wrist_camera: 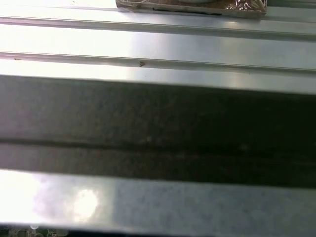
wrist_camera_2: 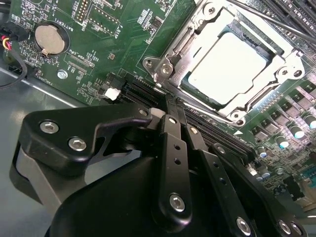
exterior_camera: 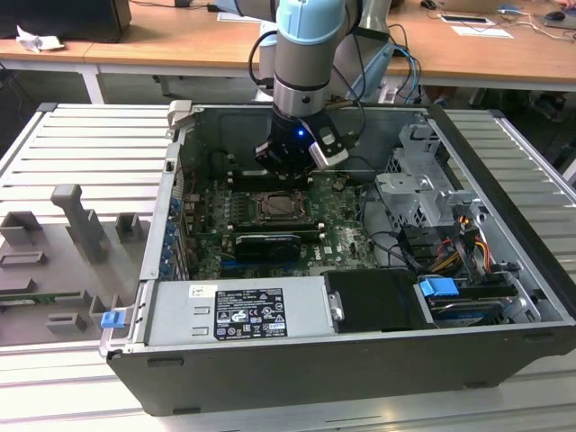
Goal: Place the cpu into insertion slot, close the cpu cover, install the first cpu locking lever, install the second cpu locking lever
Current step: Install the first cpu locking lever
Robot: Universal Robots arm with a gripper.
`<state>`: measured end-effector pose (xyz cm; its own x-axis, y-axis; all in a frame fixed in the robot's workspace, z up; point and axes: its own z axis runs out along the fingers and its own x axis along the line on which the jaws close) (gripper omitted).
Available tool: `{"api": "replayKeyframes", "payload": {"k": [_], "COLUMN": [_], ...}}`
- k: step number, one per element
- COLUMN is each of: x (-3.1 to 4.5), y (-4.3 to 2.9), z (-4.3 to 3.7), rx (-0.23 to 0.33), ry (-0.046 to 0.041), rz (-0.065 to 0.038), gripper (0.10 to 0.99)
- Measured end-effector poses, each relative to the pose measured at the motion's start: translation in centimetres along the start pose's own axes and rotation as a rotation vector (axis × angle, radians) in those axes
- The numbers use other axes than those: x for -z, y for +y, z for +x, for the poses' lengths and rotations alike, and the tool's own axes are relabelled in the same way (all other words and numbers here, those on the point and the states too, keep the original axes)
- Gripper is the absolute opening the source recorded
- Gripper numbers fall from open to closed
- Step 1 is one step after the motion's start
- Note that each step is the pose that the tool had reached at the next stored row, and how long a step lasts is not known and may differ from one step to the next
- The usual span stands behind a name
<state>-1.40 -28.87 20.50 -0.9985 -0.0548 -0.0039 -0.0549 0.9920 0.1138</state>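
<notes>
Open grey desktop computer case [exterior_camera: 504,270] lying on its side on a ribbed pale metal counter [exterior_camera: 81,153]. Green motherboard [exterior_camera: 342,238] exposed inside.

Arm: silver and pale blue robot arm [exterior_camera: 309,45] comes straight down into the case. Its black gripper [exterior_camera: 286,162] hangs just above the socket area, at about 12 o'clock from the socket in the exterior view.

Fingers: in the second wrist view the black fingers [wrist_camera_2: 173,148] sit pressed together, nothing visible between them. Their tips lie just beside the corner of the socket, above the black slot rows.

CPU: small flat square pale silver chip [wrist_camera_2: 227,66] lies seated in the socket. The thin silvery metal cover frame [wrist_camera_2: 190,37] lies around it, chip top showing through the square opening. A thin metal lever rod [wrist_camera_2: 266,19] runs along one edge of the frame; whether it is latched, cannot tell.

Around:
- round silver coin battery [wrist_camera_2: 48,39] on the board, well apart from the socket
- long black card [exterior_camera: 265,245] at 6 o'clock from the socket in the exterior view
- grey power supply box with a white label [exterior_camera: 243,310] along the near wall
- metal drive cage [exterior_camera: 418,184] and bundled cables [exterior_camera: 468,252] at 3 o'clock
- grey moulded fixture blocks [exterior_camera: 76,220] on the counter at 9 o'clock, outside the case

The first wrist view gives ribbed metal counter [wrist_camera: 158,44] and a dark band [wrist_camera: 158,128].
</notes>
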Motion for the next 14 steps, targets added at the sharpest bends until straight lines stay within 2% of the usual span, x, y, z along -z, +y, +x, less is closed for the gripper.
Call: {"api": "replayKeyframes", "payload": {"k": [9,14], "x": [-0.14,-0.09], "y": [-0.02,-0.01], "z": [0.01,0.0], "rx": [0.0,0.0], "ry": [0.0007,0.0004], "rz": [0.01,0.011], "gripper": [0.106,0.106]}}
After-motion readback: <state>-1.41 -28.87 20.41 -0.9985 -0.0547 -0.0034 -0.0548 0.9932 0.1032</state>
